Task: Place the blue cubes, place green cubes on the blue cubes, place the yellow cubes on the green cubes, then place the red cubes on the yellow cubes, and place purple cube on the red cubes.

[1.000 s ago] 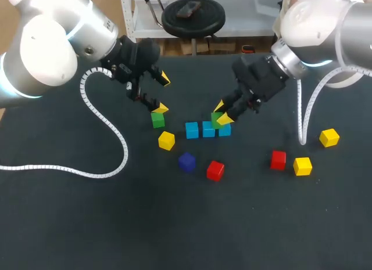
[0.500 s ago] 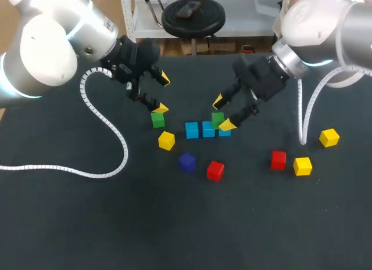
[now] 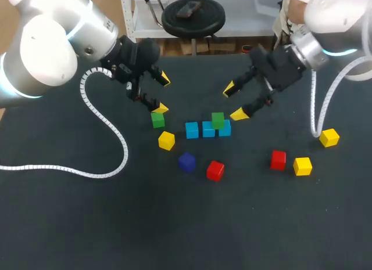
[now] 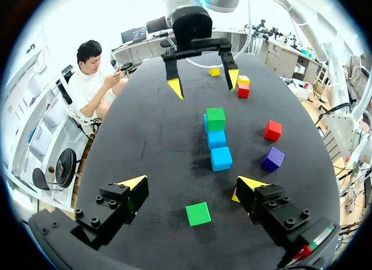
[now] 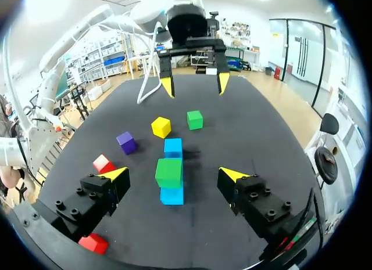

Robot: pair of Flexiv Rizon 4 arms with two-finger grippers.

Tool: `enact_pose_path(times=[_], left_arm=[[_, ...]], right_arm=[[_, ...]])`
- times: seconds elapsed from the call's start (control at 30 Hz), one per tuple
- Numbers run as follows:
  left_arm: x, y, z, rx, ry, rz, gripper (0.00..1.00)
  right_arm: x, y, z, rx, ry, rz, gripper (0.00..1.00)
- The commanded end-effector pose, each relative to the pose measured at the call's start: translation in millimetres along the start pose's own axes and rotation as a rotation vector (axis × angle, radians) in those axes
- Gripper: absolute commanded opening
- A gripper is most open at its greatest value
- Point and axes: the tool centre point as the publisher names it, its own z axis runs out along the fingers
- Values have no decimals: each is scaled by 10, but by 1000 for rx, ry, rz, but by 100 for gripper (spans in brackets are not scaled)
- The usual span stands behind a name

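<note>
Three blue cubes [image 3: 192, 130] lie in a row at mid-table. One green cube [image 3: 218, 120] [image 5: 169, 172] rests across the row's middle and right-hand blue cubes [image 3: 225, 129], free of any finger. My right gripper [image 3: 233, 101] [image 5: 174, 175] is open, up and to the right of that stack, holding nothing. A second green cube [image 3: 157, 119] [image 4: 198, 213] lies on the table left of the row. My left gripper [image 3: 163, 93] [image 4: 190, 186] hangs open just above and behind it, without touching it.
In front of the row lie a yellow cube [image 3: 166, 140], the purple cube [image 3: 186, 161] and a red cube [image 3: 215, 170]. To the right are another red cube [image 3: 278, 159] and two yellow cubes [image 3: 302, 165] [image 3: 329, 137]. A white cable [image 3: 104, 122] trails across the left.
My right gripper opened, let go of the green cube on the middle and right-hand blue cubes, and drew back up and to the right. The left arm has kept still.
</note>
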Motion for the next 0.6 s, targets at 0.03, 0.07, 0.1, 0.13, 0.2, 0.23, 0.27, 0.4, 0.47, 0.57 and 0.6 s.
enact_pose_path(times=[0.03,0.07,0.1,0.13,0.2,0.23,0.27,0.4,0.47,0.57,0.6], left_arm=[[8,20,3,4,-2,3,100],[8,20,3,4,-2,3,100],[8,20,3,4,-2,3,100],[8,20,3,4,-2,3,100],[8,20,3,4,-2,3,100],[8,20,3,4,-2,3,100],[8,20,3,4,-2,3,100],[8,20,3,4,-2,3,100],[8,20,3,4,-2,3,100],[8,20,3,4,-2,3,100],[8,20,3,4,-2,3,100]], right_arm=[[-6,181,-227,55,-15,-7,100],[-7,192,-263,62,-16,-7,100],[-9,213,-295,70,-15,-9,100],[-7,225,-323,73,-16,-8,100],[7,247,-377,82,-16,-8,100],[19,253,-395,85,-13,-9,100],[32,261,-415,89,-12,-7,100],[84,309,-481,106,-4,9,100],[130,317,-512,118,3,21,100],[189,335,-565,133,3,37,100],[202,343,-582,138,2,41,100]])
